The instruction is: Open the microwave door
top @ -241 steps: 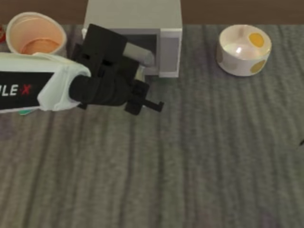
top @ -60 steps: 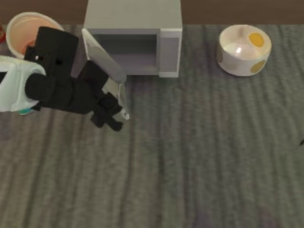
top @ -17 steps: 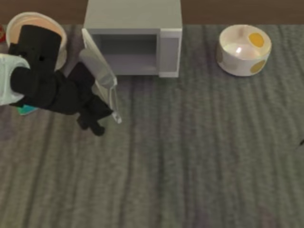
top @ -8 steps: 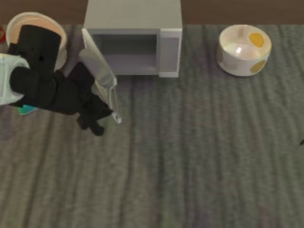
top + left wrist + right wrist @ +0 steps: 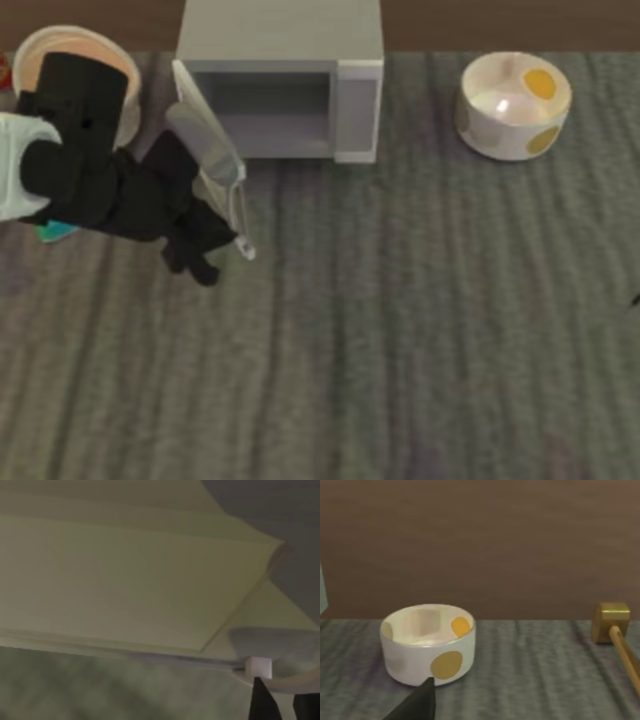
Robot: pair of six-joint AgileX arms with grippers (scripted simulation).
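The microwave (image 5: 280, 40) stands at the table's (image 5: 420, 340) far edge, left of centre. The microwave door (image 5: 212, 165) stands swung out toward the front-left. The left gripper (image 5: 200, 250) sits at the door's outer edge. A bowl (image 5: 512, 105) stands well right of the microwave.

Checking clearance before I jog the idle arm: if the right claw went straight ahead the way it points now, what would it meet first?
Probably the white bowl with yellow spots, which sits just ahead of the right claw's dark fingertip in the right wrist view. The gap between them is hard to judge.
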